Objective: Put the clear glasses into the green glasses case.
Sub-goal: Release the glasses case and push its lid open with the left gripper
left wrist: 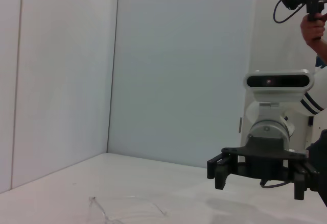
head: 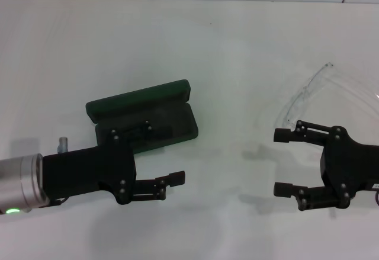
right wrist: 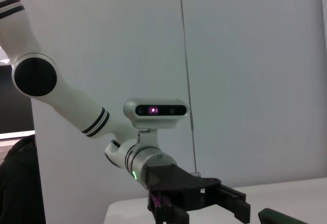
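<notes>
The green glasses case (head: 137,103) lies open left of centre on the white table, lid toward the back and dark-lined tray toward me. My left gripper (head: 166,152) hangs open at the case's near side, one finger over the tray and the other over bare table. The clear glasses (head: 308,94) lie at the back right, faint against the table. My right gripper (head: 282,161) stands open just in front of them, holding nothing. The left wrist view shows the glasses (left wrist: 127,207) and the right gripper (left wrist: 260,179) across the table. The right wrist view shows the left gripper (right wrist: 204,207) and a corner of the case (right wrist: 280,218).
White table (head: 237,53) with a tiled wall behind its far edge. A person's hand holding a camera rig (left wrist: 309,9) shows beyond the robot in the left wrist view.
</notes>
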Tool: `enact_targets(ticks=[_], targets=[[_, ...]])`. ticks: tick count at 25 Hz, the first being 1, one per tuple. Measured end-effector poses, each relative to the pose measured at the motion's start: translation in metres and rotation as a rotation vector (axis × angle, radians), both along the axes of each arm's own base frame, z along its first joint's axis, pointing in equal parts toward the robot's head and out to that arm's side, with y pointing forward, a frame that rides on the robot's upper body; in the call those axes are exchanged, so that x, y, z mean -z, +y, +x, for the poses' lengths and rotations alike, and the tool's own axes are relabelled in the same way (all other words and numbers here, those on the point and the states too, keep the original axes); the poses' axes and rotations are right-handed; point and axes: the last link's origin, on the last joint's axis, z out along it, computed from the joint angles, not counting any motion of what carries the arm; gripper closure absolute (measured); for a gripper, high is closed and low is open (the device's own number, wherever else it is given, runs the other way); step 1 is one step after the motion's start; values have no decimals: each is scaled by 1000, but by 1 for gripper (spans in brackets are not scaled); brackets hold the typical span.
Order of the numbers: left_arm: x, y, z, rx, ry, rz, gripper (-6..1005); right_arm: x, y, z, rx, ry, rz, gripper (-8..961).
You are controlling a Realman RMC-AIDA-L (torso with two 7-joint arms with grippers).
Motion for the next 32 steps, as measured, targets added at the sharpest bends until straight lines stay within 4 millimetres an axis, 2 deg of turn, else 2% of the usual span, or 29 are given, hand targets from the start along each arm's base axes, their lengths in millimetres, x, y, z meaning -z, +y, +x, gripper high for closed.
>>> enact_targets(ticks=[11, 13, 18, 24, 27, 32], targets=[[2, 3, 3, -6, -7, 4, 172, 0, -1, 1, -1, -2, -1, 69], [0, 9, 3, -25, 1, 16, 178, 0, -1, 1, -2, -2, 0, 70], [-19, 49, 6, -136, 108, 42, 192, 1, -1, 1, -3, -3, -1, 70], [-46, 84, 25, -177, 277, 31, 209, 1, -2, 1, 0, -2, -3, 70], [-51, 96, 31, -222, 412, 17, 217, 1, -2, 2, 3, -1, -3, 70], [-44, 108, 45, -286, 573, -25, 231, 2, -3, 2, 6, 1, -5, 70]])
